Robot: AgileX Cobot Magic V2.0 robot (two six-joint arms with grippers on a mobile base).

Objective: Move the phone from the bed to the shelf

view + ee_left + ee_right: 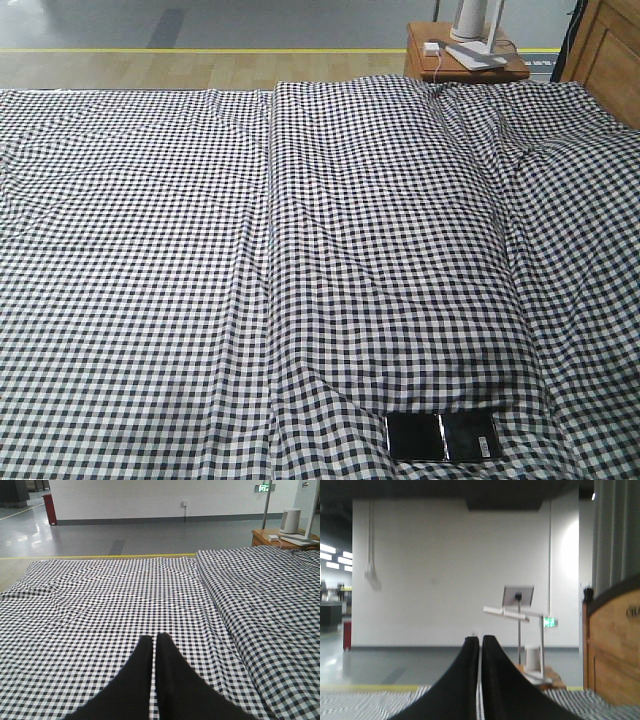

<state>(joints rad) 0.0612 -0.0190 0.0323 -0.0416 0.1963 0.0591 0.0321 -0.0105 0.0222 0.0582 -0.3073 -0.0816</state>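
Observation:
The phone (443, 437), a glossy black rectangle with a seam across its middle, lies flat on the black-and-white gingham bed (200, 250) near the front right edge of the front view. Neither wrist view shows it. My left gripper (155, 637) is shut and empty, hovering low over the checked fabric (100, 595) on the bed's left half. My right gripper (480, 638) is also shut and empty, held level and facing the far white wall, with the bed's fabric (365, 702) below it. The shelf is out of view. The front view shows neither gripper.
A small reddish-brown side table (420, 62) carrying a white fan base (476, 28) and a charger stands beyond the bed's far right corner. A panelled wooden piece (610, 55) rises at the right edge, also seen as the brown wooden panel (612, 655). Grey floor with a yellow line (100, 556) lies beyond.

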